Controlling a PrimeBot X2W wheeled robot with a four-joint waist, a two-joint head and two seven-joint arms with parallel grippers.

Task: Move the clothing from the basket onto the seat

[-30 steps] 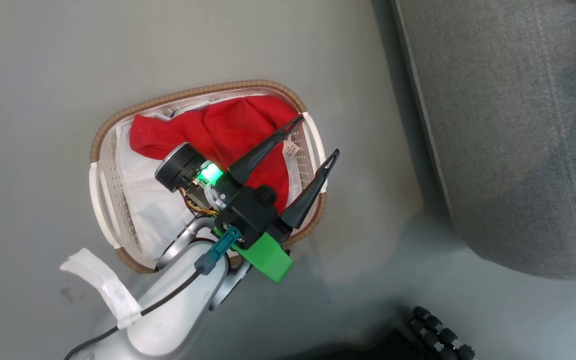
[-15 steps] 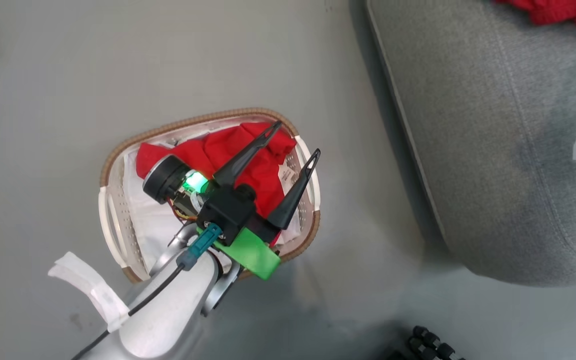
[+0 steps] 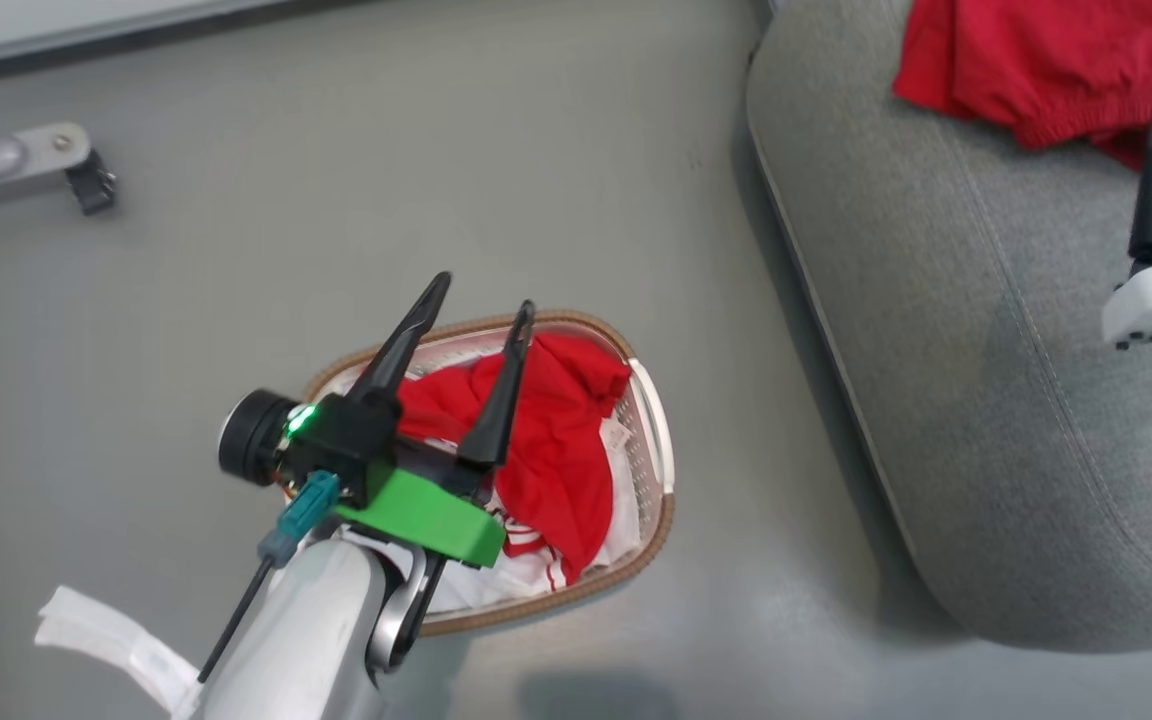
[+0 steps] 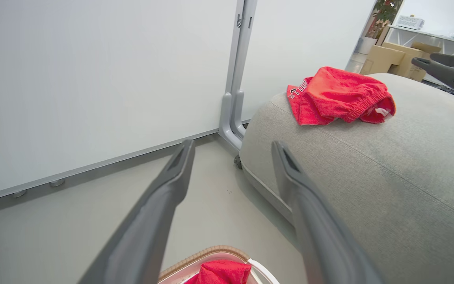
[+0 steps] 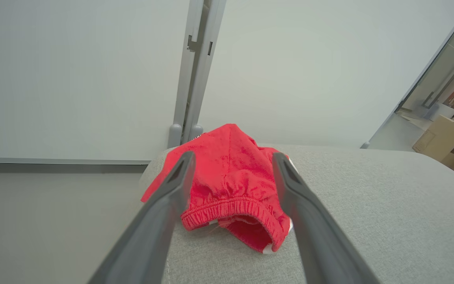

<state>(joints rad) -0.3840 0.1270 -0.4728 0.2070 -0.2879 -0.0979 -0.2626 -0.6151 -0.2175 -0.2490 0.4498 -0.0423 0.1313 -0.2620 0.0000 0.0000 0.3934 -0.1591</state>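
A red garment (image 3: 556,450) with white trim lies crumpled in the cream basket (image 3: 671,500) on the floor. My left gripper (image 3: 484,295) hovers open over the basket's far rim, holding nothing. In the left wrist view its fingers (image 4: 164,205) point past the basket rim (image 4: 207,254) toward the seat (image 4: 388,177). A second red garment (image 3: 1036,60), with white letters (image 4: 298,90), rests on the grey seat (image 3: 986,350). My right gripper (image 5: 233,156) stands open just short of that garment (image 5: 231,185), above the cushion (image 5: 369,209), gripping nothing.
A white liner sheet (image 3: 536,580) lines the basket bottom. White partition panels with a grey metal post (image 5: 193,79) stand behind the seat. Another post's foot with a caster (image 3: 76,180) lies on the floor far left. Cardboard boxes (image 5: 451,142) sit far right.
The head view has swung, bringing the garment on the seat and my right gripper into it. Relative to the basket, my left gripper has turned from its right side toward its far rim.
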